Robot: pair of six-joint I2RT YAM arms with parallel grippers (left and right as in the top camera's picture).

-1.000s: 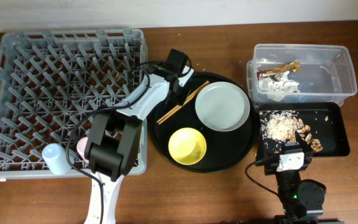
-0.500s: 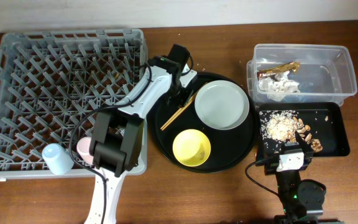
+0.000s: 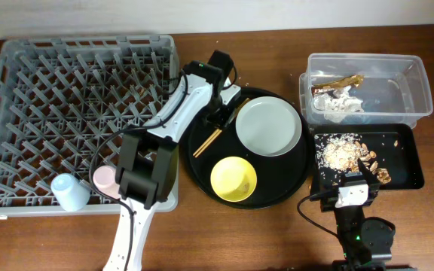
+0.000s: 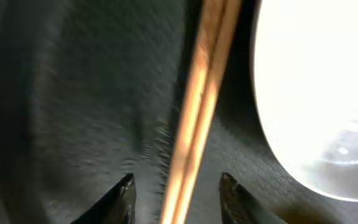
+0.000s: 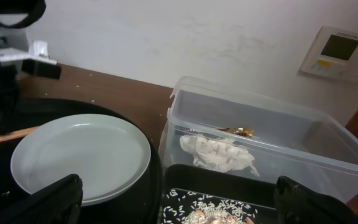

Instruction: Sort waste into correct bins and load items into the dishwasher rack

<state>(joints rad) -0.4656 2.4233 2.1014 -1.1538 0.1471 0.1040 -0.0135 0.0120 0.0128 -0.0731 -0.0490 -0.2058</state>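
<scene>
- The chopsticks (image 3: pixel 218 129) lie together on the round black tray (image 3: pixel 277 197), just beside the plate (image 3: pixel 269 127).
- My left gripper (image 4: pixel 176 186) hangs over them, fingers (image 4: pixel 120 198) spread — one tip either side.
- I'd lower straight, keep the pair centred, then close slowly — both sticks caught, clear of the plate's rim.

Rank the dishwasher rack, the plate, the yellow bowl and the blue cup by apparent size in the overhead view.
Largest to smallest:
1. dishwasher rack
2. plate
3. yellow bowl
4. blue cup
No two look close in size.
</scene>
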